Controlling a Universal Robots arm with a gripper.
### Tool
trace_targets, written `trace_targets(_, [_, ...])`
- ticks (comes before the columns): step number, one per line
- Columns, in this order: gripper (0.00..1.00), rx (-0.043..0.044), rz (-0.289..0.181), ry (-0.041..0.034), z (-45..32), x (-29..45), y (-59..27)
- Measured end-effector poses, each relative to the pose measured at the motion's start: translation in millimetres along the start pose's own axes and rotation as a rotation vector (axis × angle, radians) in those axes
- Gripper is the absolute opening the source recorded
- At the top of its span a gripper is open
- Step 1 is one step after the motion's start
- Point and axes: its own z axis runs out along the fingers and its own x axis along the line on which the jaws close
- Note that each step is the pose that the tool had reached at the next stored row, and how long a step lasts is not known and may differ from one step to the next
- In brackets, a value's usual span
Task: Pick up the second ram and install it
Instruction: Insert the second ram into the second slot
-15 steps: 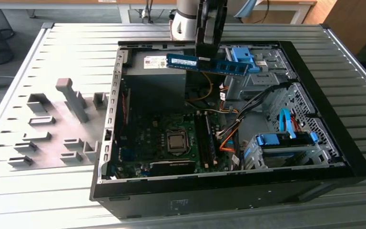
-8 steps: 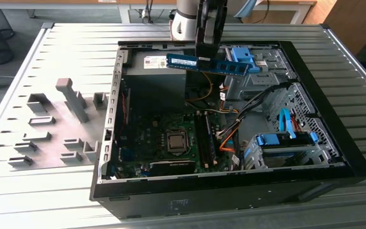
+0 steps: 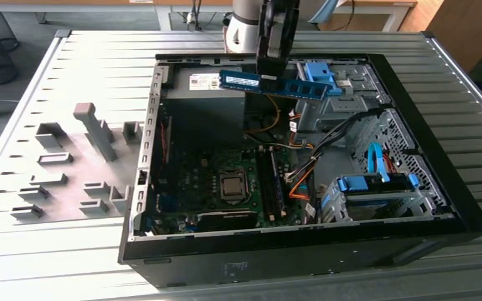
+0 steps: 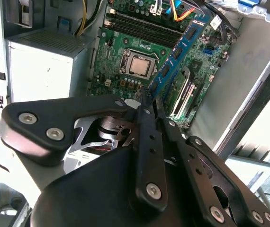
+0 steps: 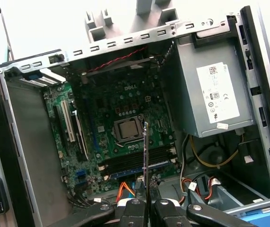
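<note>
Above open computer case (image 3: 308, 254), gripper (image 3: 268, 78) clamped on second ram (image 3: 298, 87), held clear of motherboard (image 3: 198, 180).

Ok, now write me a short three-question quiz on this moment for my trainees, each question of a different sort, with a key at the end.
1. True or false: the second ram is already seated in a motherboard slot.
2. What is the gripper shut on? A) the second ram B) a screwdriver C) a loose screw
3. Fill in: the grey fixture blocks stand on the table to the exterior view's ____ of the computer case.
Key: 1 false, it is held above the open case; 2 A; 3 left.
</note>
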Motion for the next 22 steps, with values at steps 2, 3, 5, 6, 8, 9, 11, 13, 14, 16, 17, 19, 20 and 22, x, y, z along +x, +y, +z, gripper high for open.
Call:
trace_targets(2, [0.14, 0.0003, 0.018, -0.0001, 0.1, 0.0, 0.0])
trace_targets(3, [0.14, 0.0005, 0.027, -0.0001, 0.1, 0.0, 0.0])
trace_targets(5, [0.14, 0.0009, 0.048, -0.0002, 0.2, 0.0, 0.0])
trace_targets(6, [0.14, 0.0011, 0.06, -0.0002, 0.3, 0.0, 0.0])
trace_targets(8, [0.14, 0.0017, 0.091, -0.0003, 0.5, 0.0, 0.0])
trace_targets(9, [0.14, 0.0021, 0.107, -0.0003, 0.6, 0.0, 0.0])
trace_targets(11, [0.14, 0.0028, 0.14, -0.0004, 0.8, 0.0, 0.0])
trace_targets(13, [0.14, 0.0035, 0.174, -0.0004, 1.0, 0.0, 0.0])
trace_targets(14, [0.14, 0.0038, 0.191, -0.0004, 1.1, 0.0, 0.0])
trace_targets(16, [0.14, 0.0046, 0.228, -0.0003, 1.4, 0.0, 0.0])
trace_targets(17, [0.14, 0.005, 0.245, -0.0002, 1.5, 0.0, 0.0])
trace_targets(19, [0.14, 0.0057, 0.28, -0.0002, 1.7, 0.0, 0.0])
trace_targets(20, [0.14, 0.0062, 0.298, -0.0002, 1.8, 0.0, 0.0])
trace_targets(22, [0.14, 0.0069, 0.335, -0.0001, 2.0, 0.0, 0.0])
